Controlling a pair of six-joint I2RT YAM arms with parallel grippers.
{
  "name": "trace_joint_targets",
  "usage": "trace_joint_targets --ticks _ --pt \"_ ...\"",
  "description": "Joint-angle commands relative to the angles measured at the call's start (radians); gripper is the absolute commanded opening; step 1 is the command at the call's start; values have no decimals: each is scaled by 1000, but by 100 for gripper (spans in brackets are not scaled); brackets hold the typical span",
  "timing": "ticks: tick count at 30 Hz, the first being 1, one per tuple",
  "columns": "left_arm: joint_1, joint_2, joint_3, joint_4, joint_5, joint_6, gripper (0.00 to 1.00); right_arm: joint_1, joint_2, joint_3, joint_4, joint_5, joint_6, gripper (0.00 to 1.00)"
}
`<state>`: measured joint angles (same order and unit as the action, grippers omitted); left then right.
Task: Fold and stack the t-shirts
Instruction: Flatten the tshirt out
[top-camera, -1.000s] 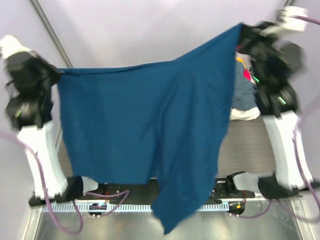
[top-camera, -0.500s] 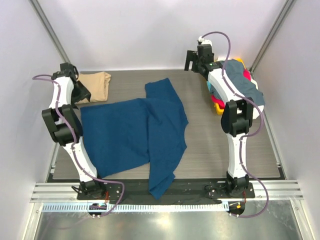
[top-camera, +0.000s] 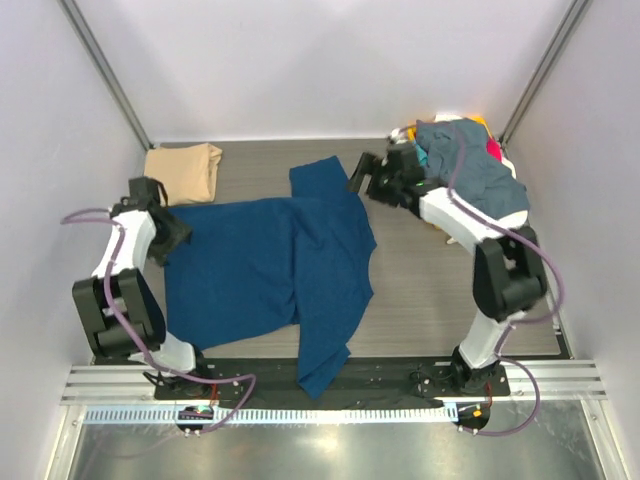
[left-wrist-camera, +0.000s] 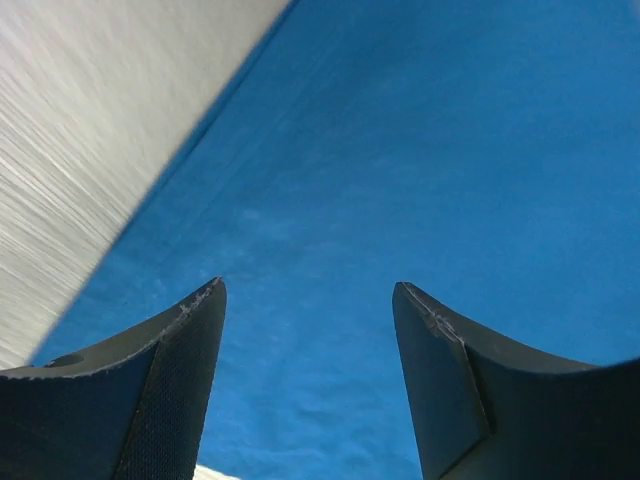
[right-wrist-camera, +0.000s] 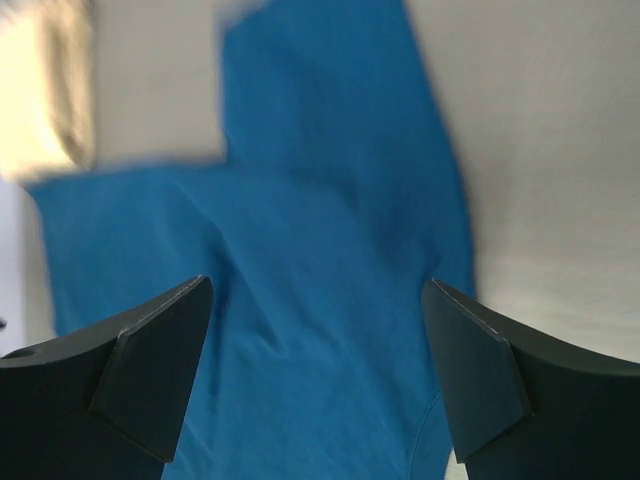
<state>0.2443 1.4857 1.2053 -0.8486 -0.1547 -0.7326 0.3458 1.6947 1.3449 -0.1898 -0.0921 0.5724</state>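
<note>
A teal-blue t-shirt (top-camera: 275, 270) lies spread on the table, one part hanging over the near edge. My left gripper (top-camera: 172, 232) stands open at its left edge, over blue cloth (left-wrist-camera: 420, 150), holding nothing. Open too, my right gripper (top-camera: 358, 178) hovers at the shirt's far right corner, looking down on the blue cloth (right-wrist-camera: 320, 300). A folded tan t-shirt (top-camera: 183, 171) lies at the back left. A heap of t-shirts (top-camera: 470, 170) sits at the back right, a slate-blue one on top, with red, yellow and white showing.
Grey table (top-camera: 440, 290) shows bare to the right of the shirt. Enclosure walls and slanted metal posts (top-camera: 105, 70) stand on both sides. A metal rail (top-camera: 330, 405) with cables runs along the near edge.
A second ago both grippers held the teal-blue shirt up in the air, shut on it. They let it drop onto the table, opened, and have since come down close to its left and right edges.
</note>
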Motion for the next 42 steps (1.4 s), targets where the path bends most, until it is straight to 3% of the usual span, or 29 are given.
trace_joint_targets --ticks 1,7,13,16,21,26,28,35,42 --pt "0 54 -107 149 18 -105 68 36 135 -52 44 -122 69 91" --pt "-2 148 -156 237 6 -134 65 27 281 2 32 -109 47 88" --pt "-10 220 -148 269 -28 -125 61 -60 391 40 -55 23 24 87" --pt "-46 245 -125 280 -103 -117 60 -126 444 106 -111 87 -8 87" --pt "-172 294 -24 276 -242 -80 60 -165 574 357 -191 158 -97 86" --pt "-296 318 126 183 -347 -34 61 -165 599 525 -260 106 -148 83" --pt "-293 297 140 154 -323 -53 61 -160 530 485 -257 22 -137 82" --pt "-274 137 88 105 -292 -94 67 -108 346 94 -123 -116 -83 77" --pt "-143 -33 -148 207 -167 -145 71 -48 338 -67 -28 -176 -55 71"
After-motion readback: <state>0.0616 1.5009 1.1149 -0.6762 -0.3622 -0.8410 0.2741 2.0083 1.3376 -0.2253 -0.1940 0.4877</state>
